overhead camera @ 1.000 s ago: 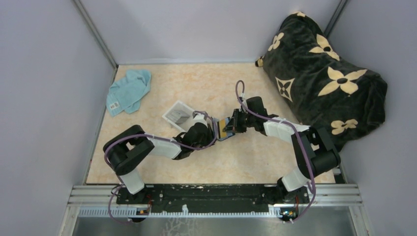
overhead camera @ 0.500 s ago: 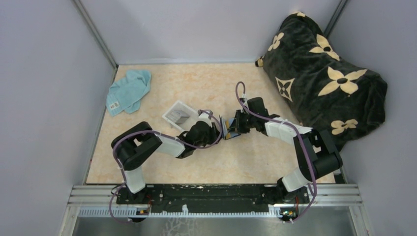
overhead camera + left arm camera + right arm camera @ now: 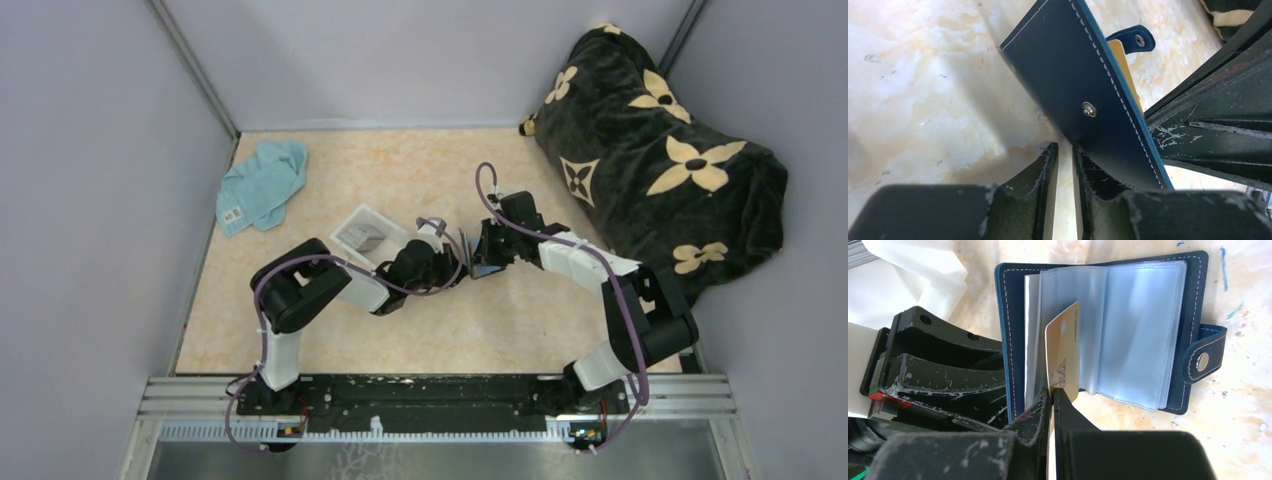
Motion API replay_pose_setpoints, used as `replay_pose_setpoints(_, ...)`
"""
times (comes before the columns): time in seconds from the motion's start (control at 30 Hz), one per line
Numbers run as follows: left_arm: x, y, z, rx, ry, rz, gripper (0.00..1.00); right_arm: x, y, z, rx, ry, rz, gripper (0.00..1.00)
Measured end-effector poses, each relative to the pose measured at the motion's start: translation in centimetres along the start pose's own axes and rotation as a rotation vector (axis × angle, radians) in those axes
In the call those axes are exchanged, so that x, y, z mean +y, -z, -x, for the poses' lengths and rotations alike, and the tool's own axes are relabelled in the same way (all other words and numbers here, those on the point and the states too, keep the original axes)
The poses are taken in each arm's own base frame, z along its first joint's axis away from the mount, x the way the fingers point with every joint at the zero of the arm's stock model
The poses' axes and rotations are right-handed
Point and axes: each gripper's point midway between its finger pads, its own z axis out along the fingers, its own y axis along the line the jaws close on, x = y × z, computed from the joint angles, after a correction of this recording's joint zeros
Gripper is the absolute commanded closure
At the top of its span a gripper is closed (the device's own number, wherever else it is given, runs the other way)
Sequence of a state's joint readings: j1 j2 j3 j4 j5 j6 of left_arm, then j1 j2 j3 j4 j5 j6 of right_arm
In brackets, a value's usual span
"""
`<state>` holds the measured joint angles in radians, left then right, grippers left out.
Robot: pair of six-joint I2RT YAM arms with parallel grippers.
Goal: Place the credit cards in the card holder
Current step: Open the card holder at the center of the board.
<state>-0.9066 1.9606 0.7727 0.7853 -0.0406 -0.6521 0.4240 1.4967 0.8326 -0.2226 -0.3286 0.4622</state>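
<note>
The card holder [image 3: 1148, 330], navy blue with clear sleeves, lies open on the table. Its left cover [image 3: 1083, 75] is tilted up and leans on the outer side of my left gripper's right finger [image 3: 1098, 185]. My left gripper [image 3: 1064, 146] stands narrowly open with only the table showing in its gap. A gold credit card [image 3: 1064, 352] is held edge-on over the sleeves near the spine, with my right gripper [image 3: 1052, 390] shut on its lower end. From above, both grippers meet at the holder [image 3: 480, 265] in the middle of the table.
A clear tray [image 3: 367, 234] holding grey cards sits just left of the left gripper. A teal cloth [image 3: 262, 184] lies at the far left. A black bag with cream flowers [image 3: 660, 160] fills the right rear corner. Walls enclose the table.
The left arm has reached further right and its gripper now props the holder's left cover up from flat. The right gripper with the card has shifted slightly.
</note>
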Motion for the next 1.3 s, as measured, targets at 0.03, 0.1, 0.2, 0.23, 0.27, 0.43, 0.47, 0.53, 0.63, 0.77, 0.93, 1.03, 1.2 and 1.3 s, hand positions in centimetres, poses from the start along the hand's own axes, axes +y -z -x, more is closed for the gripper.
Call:
replay_pose_setpoints(0.03, -0.1, -0.2, 0.0, 0.002, 0.0, -0.009, 0.72, -0.1, 0.1, 0.1, 0.0, 0.008, -0.013, 1.0)
replay_pose_setpoints(0.1, -0.4, -0.5, 0.0, 0.004, 0.001, -0.025, 0.71, -0.3, 0.2, 0.1, 0.0, 0.028, -0.042, 1.0)
replay_pose_setpoints(0.2, -0.6, -0.8, -0.1, 0.003, 0.004, -0.044, 0.7, -0.3, 0.3, 0.0, 0.002, 0.064, -0.081, 1.0)
replay_pose_setpoints(0.23, -0.6, -0.8, -0.1, 0.003, 0.004, -0.049, 0.7, -0.2, 0.3, 0.0, 0.003, 0.08, -0.097, 1.0)
replay_pose_setpoints(0.27, -0.6, -0.9, -0.2, 0.004, 0.005, -0.054, 0.7, -0.1, 0.3, -0.1, 0.004, 0.094, -0.109, 1.0)
replay_pose_setpoints(0.43, -0.5, -1.0, -0.5, 0.019, 0.025, -0.064, 0.7, 0.1, 0.1, -0.4, 0.009, 0.165, -0.182, 1.0)
replay_pose_setpoints(0.47, -0.5, -1.0, -0.5, 0.023, 0.032, -0.063, 0.7, 0.1, -0.1, -0.4, 0.01, 0.176, -0.195, 1.0)
replay_pose_setpoints(0.53, -0.4, -0.9, -0.6, 0.027, 0.051, -0.056, 0.7, 0.2, -0.3, -0.5, 0.011, 0.198, -0.221, 1.0)
replay_pose_setpoints(0.63, 0.0, 0.3, -0.9, 0.035, 0.091, -0.038, 0.69, 0.4, -0.7, -0.9, 0.021, 0.217, -0.236, 1.0)
replay_pose_setpoints(0.77, 0.1, 2.8, -2.1, 0.083, 0.16, -0.005, 0.68, 1.0, -1.8, -1.6, 0.035, 0.233, -0.225, 1.0)
replay_pose_setpoints(0.93, 0.3, 5.7, -3.4, 0.139, 0.221, 0.066, 0.66, 1.5, -2.9, -2.0, 0.039, 0.245, -0.217, 1.0)
replay_pose_setpoints(1.03, 0.5, 6.9, -3.8, 0.163, 0.23, 0.123, 0.67, 1.8, -3.6, -2.1, 0.041, 0.256, -0.214, 1.0)
replay_pose_setpoints(1.2, 1.0, 9.2, -4.2, 0.194, 0.206, 0.234, 0.67, 2.1, -4.1, -2.1, 0.029, 0.268, -0.216, 1.0)
replay_pose_setpoints(1.3, 1.9, 10.4, -4.1, 0.194, 0.181, 0.306, 0.67, 2.1, -4.1, -2.0, 0.026, 0.264, -0.22, 1.0)
